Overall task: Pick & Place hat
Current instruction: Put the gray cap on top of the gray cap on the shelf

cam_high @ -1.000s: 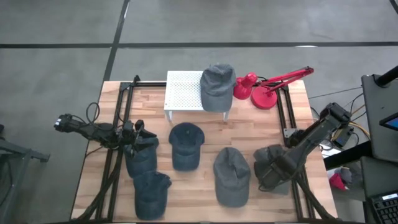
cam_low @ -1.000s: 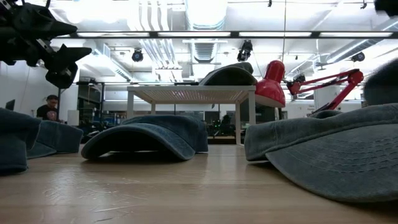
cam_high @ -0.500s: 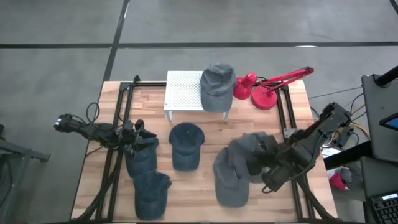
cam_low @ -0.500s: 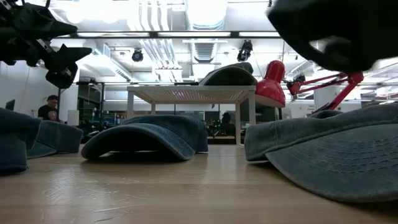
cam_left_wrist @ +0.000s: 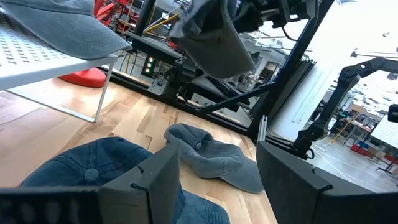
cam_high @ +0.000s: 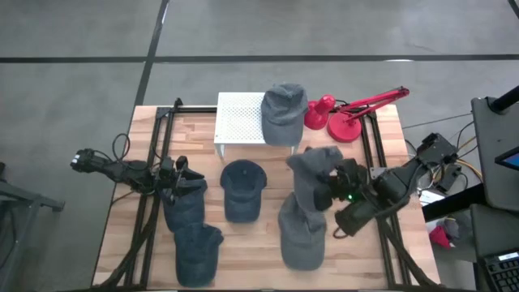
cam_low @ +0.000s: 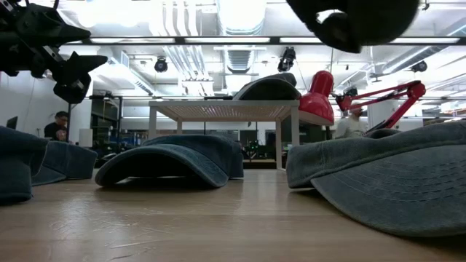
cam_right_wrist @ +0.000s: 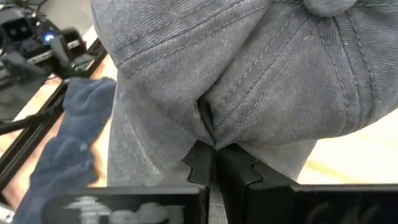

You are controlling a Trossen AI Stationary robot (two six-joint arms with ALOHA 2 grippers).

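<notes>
My right gripper (cam_high: 331, 188) is shut on a grey hat (cam_high: 310, 173) and carries it in the air over the table's right half; the low view shows that hat (cam_low: 357, 18) high above the tabletop. A second grey hat (cam_high: 284, 109) lies on the white rack (cam_high: 239, 118), its brim past the rack's right edge. A third grey hat (cam_high: 302, 234) and several blue hats (cam_high: 243, 189) rest on the table. My left gripper (cam_left_wrist: 217, 180) waits open at the table's left, over a blue hat (cam_high: 185, 203). My right gripper pinches a fold of the grey hat's crown cloth (cam_right_wrist: 211, 127) between its two shut fingers (cam_right_wrist: 233, 168). The fingers reach in from the table's right side. The hat is lifted clear of the table and droops around the fingers.
A red desk lamp (cam_high: 345, 113) stands at the far right, next to the rack. Black frame rails (cam_high: 154, 162) run along both sides of the table. Bare wood shows between the rack and the blue hat in the middle. A person (cam_low: 352, 120) stands in the room behind.
My right gripper has lifted the grey hat off the table's near right part and carried it up and toward the left and far side, closer to the rack. The hat is now clear of the table. The other hats have stayed put.
</notes>
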